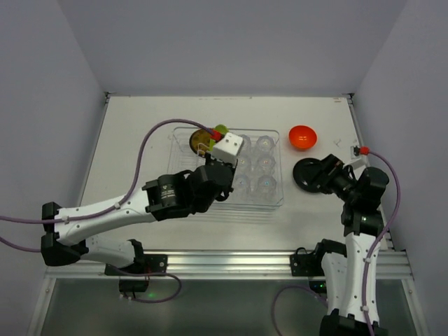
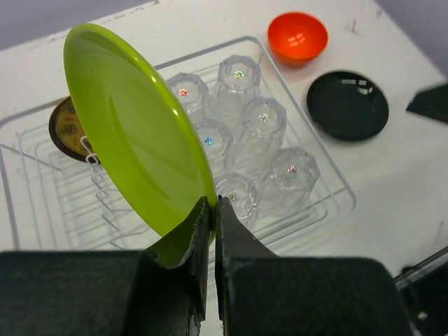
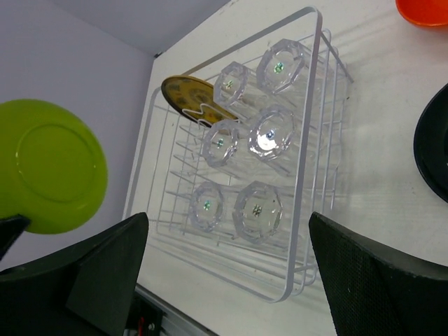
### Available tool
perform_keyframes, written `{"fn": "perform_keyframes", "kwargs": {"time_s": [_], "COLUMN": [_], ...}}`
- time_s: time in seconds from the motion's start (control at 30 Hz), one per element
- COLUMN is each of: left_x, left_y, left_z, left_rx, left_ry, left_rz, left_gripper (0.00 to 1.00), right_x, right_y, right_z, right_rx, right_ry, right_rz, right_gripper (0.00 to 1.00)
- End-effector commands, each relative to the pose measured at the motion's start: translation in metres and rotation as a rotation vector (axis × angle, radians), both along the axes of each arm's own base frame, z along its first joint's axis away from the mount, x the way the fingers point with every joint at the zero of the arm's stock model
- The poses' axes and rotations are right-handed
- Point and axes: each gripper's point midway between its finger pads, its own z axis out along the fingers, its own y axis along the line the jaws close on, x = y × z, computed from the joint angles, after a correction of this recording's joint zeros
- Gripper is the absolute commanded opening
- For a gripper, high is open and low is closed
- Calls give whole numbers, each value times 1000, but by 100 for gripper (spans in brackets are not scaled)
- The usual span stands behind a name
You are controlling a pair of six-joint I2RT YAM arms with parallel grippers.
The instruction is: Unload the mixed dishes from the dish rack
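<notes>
Lime-green plate (image 2: 133, 133) hangs tilted above the dish rack (image 2: 343, 189), its rim pinched between the jaws of the left gripper (image 2: 212, 210). Right gripper (image 3: 227, 224), jaws wide, sits beside the black plate (image 2: 348, 105) on the table (image 1: 140, 126).

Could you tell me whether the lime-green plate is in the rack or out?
Out: the left gripper holds the round lime-green plate by its rim, tilted, above the white wire dish rack.

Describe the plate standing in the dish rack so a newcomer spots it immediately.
Find the large white wire dish rack on the table, then its far left corner, left of the glass cups. The olive plate propped there has a yellow pattern, unlike the plain lime-green plate in the left gripper.
</notes>
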Motion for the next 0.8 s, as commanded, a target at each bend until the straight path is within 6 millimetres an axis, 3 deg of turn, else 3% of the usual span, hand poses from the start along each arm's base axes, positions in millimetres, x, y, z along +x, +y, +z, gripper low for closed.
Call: {"fn": "perform_keyframes", "kwargs": {"time_s": [0.0,0.1,0.37,0.67,0.77], "left_x": [-19,-36,-58,-71,-67], "left_y": [-2,-6,-9,-9,-3], "left_z": [10,-5,-31,-32,-38], "left_rx": [278,474,706,808,891], "left_ry": [-135,-191,-251,-332,-357], "left_rz": [-137,-202,-350,-476,-472], "left_gripper": [0,0,0,0,0], "right_x": [1,0,0,-7,-7], "right_y": [10,21,45,72,82], "right_z": [22,25,12,20,30], "right_rx": [-29,-62,-100,16,9], "right_ry": [-20,-14,41,38,35], "right_rz": [57,112,242,405,439], "right_gripper": [98,98,98,98,98]}}
